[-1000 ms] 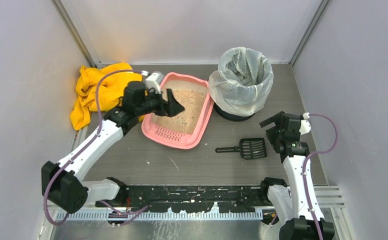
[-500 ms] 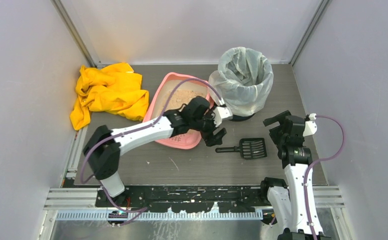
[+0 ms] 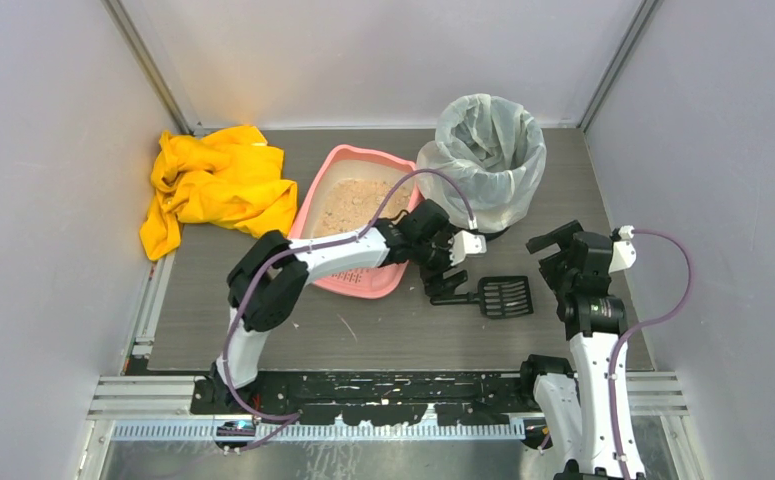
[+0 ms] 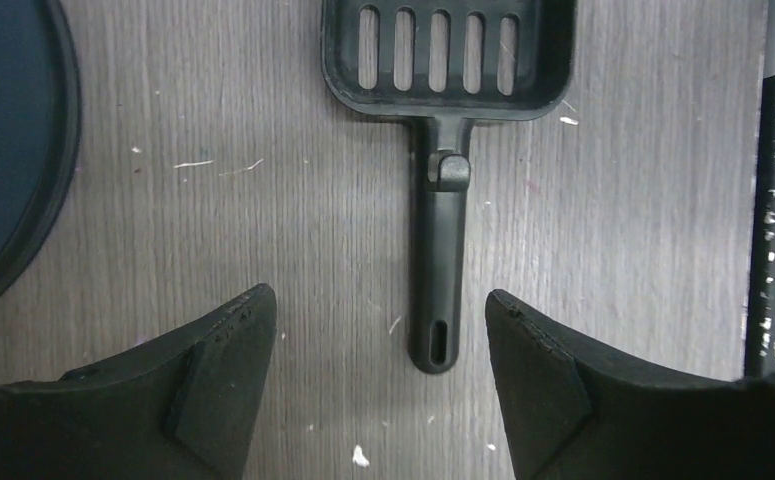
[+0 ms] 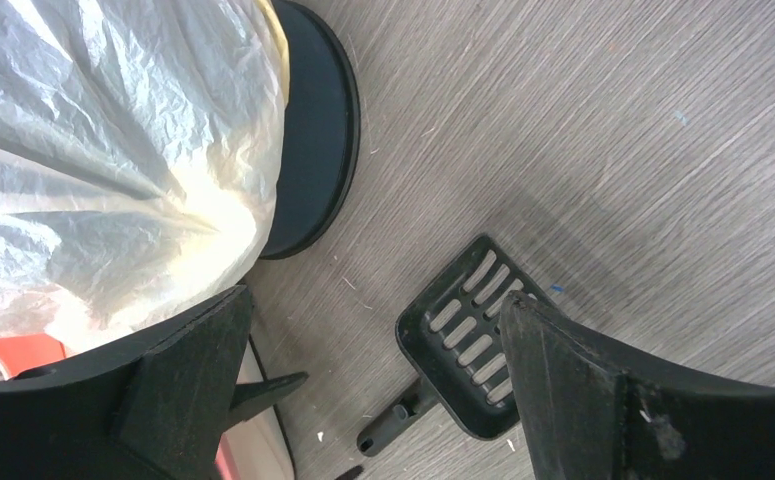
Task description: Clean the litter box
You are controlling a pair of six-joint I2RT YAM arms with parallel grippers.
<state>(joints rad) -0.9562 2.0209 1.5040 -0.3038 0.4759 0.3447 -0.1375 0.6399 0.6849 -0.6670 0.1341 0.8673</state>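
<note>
Now: left tool (image 4: 378, 300), spread apart, hovers over handle of black litter scoop (image 4: 441, 200) lying on desk (image 3: 363, 330). Right tool (image 5: 375, 300) wide open, holding nothing, near scoop. Pink litter box (image 3: 363, 152) sits mid-desk between yellow cloth (image 3: 218, 190) and plastic-lined bin (image 3: 483, 160).

Top view: left arm (image 3: 343, 255) covers litter box (image 3: 363, 152) near lip; scoop (image 3: 503, 296) handle end shows just below left tool. Left wrist: scoop head cut by top edge, bin (image 4: 3, 150) by left edge. Right wrist: bin top cut off.
</note>
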